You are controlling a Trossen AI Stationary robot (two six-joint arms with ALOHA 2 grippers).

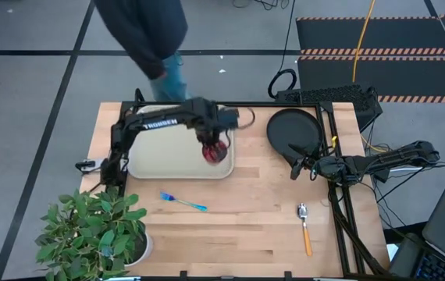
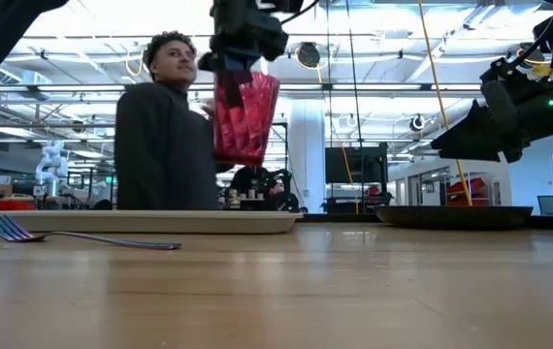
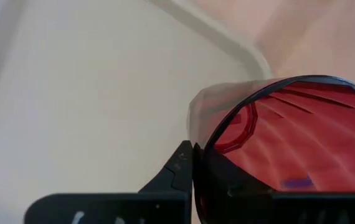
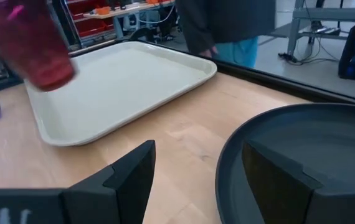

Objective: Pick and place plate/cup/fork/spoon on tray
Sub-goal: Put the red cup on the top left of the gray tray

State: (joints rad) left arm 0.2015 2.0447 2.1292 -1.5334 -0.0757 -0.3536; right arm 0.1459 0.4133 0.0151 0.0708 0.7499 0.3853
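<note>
The left gripper (image 1: 213, 146) squeezes the red cup (image 1: 215, 151), holding it up over the tray's (image 1: 156, 160) right edge so it can go down inside. The right gripper (image 1: 296, 166) waits with fingers spread at the plate's (image 1: 294, 129) near edge, probably to grab it.

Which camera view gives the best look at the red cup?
The low view: the cup hangs whole in the left gripper, clear above the tray. The high view hides most of it under the arm; the left wrist view shows only part of it; the right wrist view shows it blurred.

One tray (image 1: 177, 153), plate (image 1: 293, 129), cup (image 1: 215, 150), fork (image 1: 182, 202), spoon (image 1: 305, 228), plant (image 1: 94, 231).
</note>
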